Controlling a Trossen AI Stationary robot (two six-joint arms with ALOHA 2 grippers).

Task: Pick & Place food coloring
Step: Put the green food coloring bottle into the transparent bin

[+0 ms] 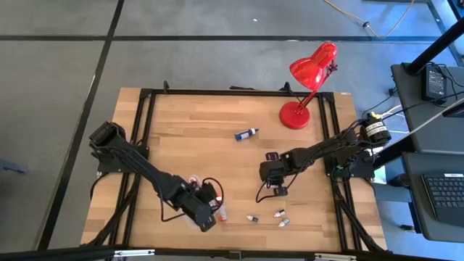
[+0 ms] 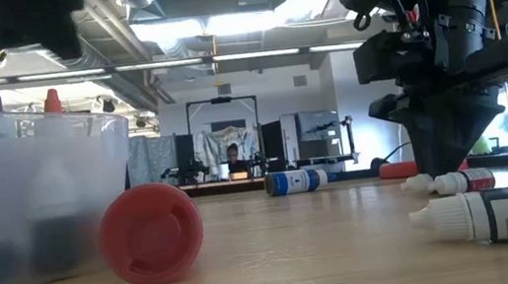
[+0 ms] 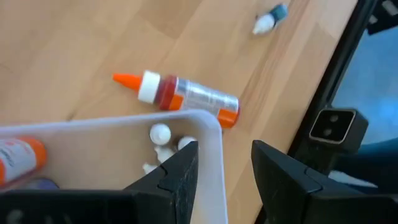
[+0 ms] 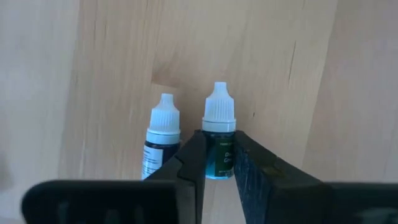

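On the wooden counter (image 1: 188, 138), the left pincer (image 3: 224, 171) hangs at the near left, its jaws well above the corner wall of a clear plastic tray (image 3: 211, 134); the two fingers are in the air above the wall, not touching it. The tray holds a few food coloring bottles, among them an orange-labelled one (image 3: 15, 155) and some white-capped ones (image 3: 160, 133). Just outside the tray wall lies a red bottle (image 3: 186, 96) with an orange tip, flat on its side on the wood. In the low view it shows end-on as a red round base (image 2: 150, 233) beside the tray.

Toward the middle, a blue bottle (image 1: 246, 133) lies alone, well apart from the rest.

Right of centre, the right pincer (image 4: 217, 158) is closed on a teal-blue bottle (image 4: 219, 140) with a white cap, gripped around its body. A dark bottle with a white cap (image 4: 161, 140) lies just beside it, untouched by the fingers. Near the front edge three more small bottles (image 1: 279, 214) lie scattered on their sides.

At the far right corner stands a red desk lamp (image 1: 308, 80). A person (image 2: 234, 160) is visible in the room beyond the counter.
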